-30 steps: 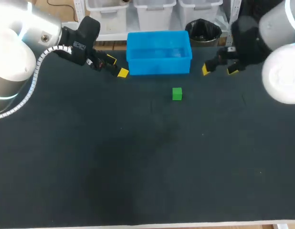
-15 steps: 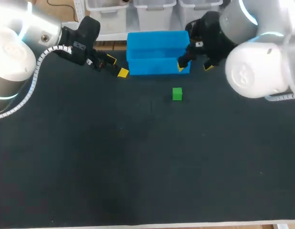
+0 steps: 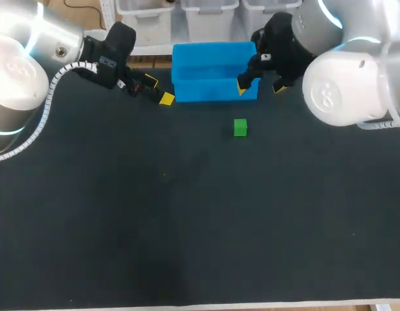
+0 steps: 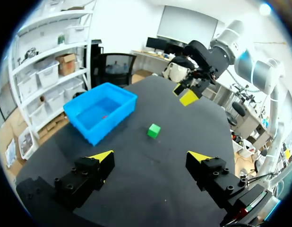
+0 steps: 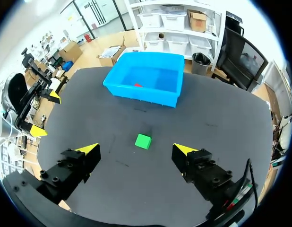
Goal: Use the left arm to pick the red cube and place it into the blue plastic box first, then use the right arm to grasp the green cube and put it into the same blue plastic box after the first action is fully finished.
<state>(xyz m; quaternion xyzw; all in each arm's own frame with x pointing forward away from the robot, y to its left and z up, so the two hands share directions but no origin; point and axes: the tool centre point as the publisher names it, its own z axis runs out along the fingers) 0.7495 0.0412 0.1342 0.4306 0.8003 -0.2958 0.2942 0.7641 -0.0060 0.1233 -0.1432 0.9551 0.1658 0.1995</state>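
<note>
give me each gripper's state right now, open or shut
Left gripper: open, holding nothing.
Right gripper: open, holding nothing.

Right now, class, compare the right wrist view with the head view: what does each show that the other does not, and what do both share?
Only the right wrist view shows the red cube lying inside the blue box, and its own jaws standing open with the green cube ahead of them. Only the head view shows the right arm, its large white joint beside the box's corner. Both show the box, the green cube on the black table in front of it, and the left arm off to the box's side.
</note>
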